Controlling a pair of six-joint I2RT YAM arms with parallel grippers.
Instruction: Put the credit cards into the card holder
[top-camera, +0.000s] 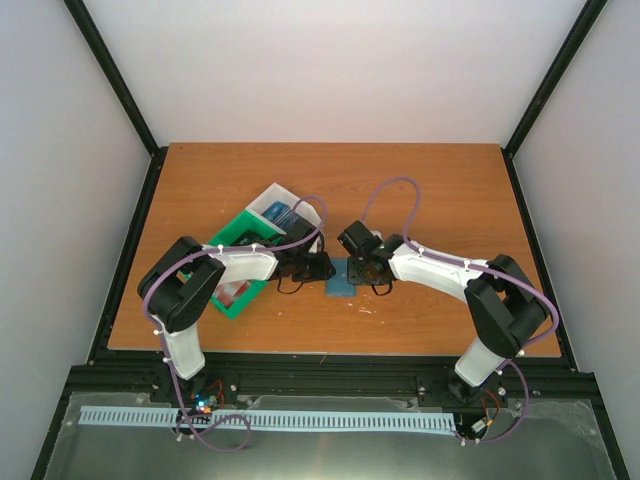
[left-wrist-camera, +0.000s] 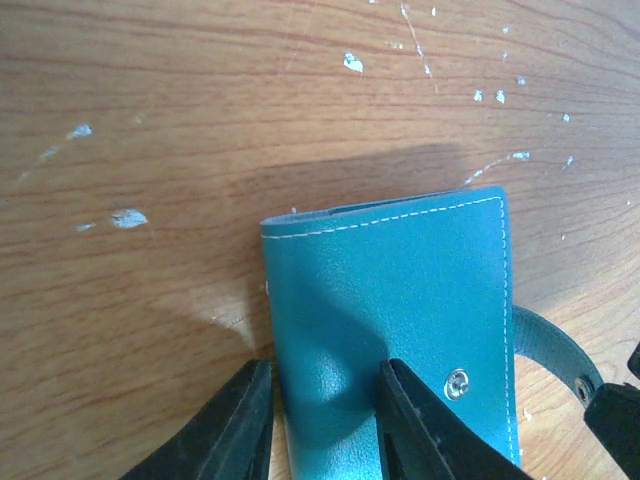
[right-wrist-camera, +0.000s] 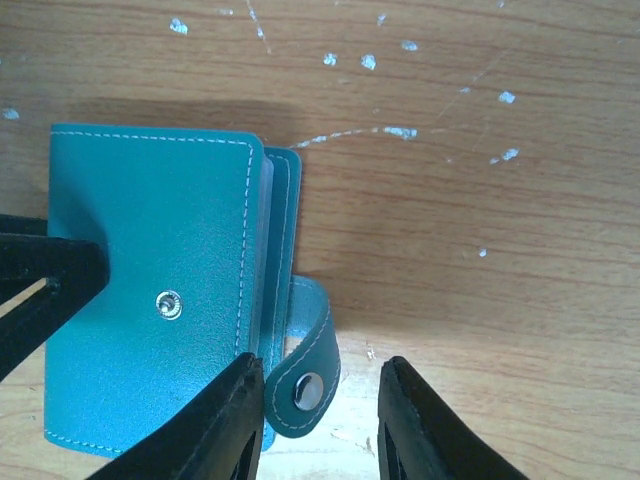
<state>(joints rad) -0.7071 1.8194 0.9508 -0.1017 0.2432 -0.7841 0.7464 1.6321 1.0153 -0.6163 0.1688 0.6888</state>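
Note:
The teal card holder (top-camera: 338, 281) lies closed and flat at mid-table between both grippers. My left gripper (left-wrist-camera: 325, 368) is open and straddles the holder's (left-wrist-camera: 400, 300) spine edge, with one finger (left-wrist-camera: 420, 425) on the cover and the other on the wood beside it. My right gripper (right-wrist-camera: 320, 362) is open around the loose snap strap (right-wrist-camera: 305, 385), which curls up unfastened from the holder (right-wrist-camera: 150, 260). Credit cards show only from above: blue ones (top-camera: 282, 213) in the white bin, a red one (top-camera: 238, 292) in the green bin, partly under my left arm.
A green bin (top-camera: 228, 240) and a white bin (top-camera: 268, 200) stand left of centre behind my left arm. The wooden table (top-camera: 440, 190) is scuffed with white flecks. Black frame rails run along the table's sides.

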